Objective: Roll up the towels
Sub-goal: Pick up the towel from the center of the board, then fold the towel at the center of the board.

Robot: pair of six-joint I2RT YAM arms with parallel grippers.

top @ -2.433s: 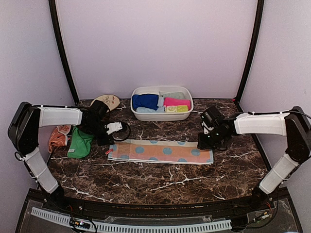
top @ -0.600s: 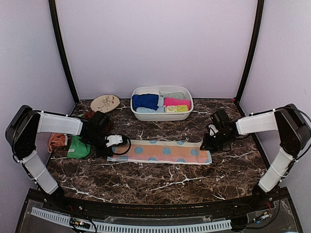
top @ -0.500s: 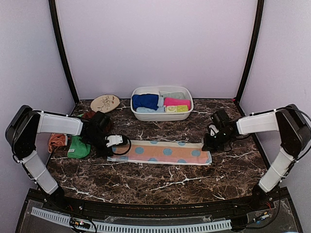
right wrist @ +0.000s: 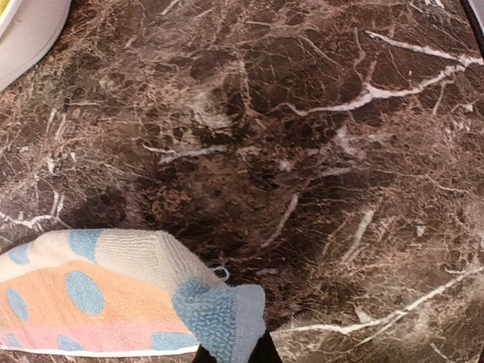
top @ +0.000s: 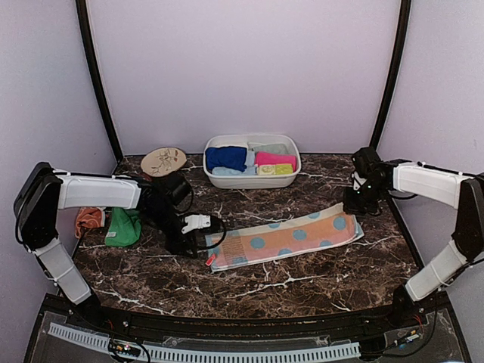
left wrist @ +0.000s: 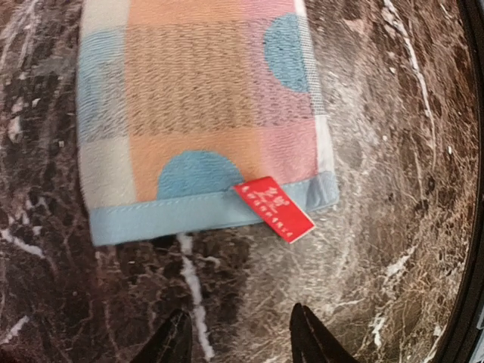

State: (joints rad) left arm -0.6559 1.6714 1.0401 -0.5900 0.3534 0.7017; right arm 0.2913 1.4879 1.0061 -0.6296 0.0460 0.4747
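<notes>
- Since 2.4 s ago the dotted towel [top: 286,238] has swung from lying straight across the table [top: 302,283] to a slant. Its right end is now farther right and back, and its left end sits farther right and nearer the front edge. Both grippers have shifted right with it.
- The right arm reaches in from the right wall with its forearm running leftward. Its wrist bends down over the towel's far right end.
- The right gripper [top: 354,206] is closed on that end. In the right wrist view only the tips of the right gripper [right wrist: 231,352] show at the bottom edge. The towel's blue corner [right wrist: 223,316] is bunched between them and lifted a little off the marble.
- The left arm stretches across from the left wall, and the left gripper [top: 203,233] sits low over the table at the towel's left end.
- In the left wrist view the fingers [left wrist: 175,339] of the left gripper [left wrist: 240,313] stand apart and hold nothing. Their tips are over bare marble, just short of the towel's blue hem [left wrist: 204,212] and not touching it.
- A red tag [left wrist: 274,208] sticks out from the hem, ahead of the right-hand finger.
- Between the two grippers the towel lies flat, in front of the tub [top: 253,181].
- The tub holds a blue towel [top: 225,157] and a pink towel [top: 274,159], among others.
- A green towel [top: 121,227] lies crumpled partly under the left forearm.
</notes>
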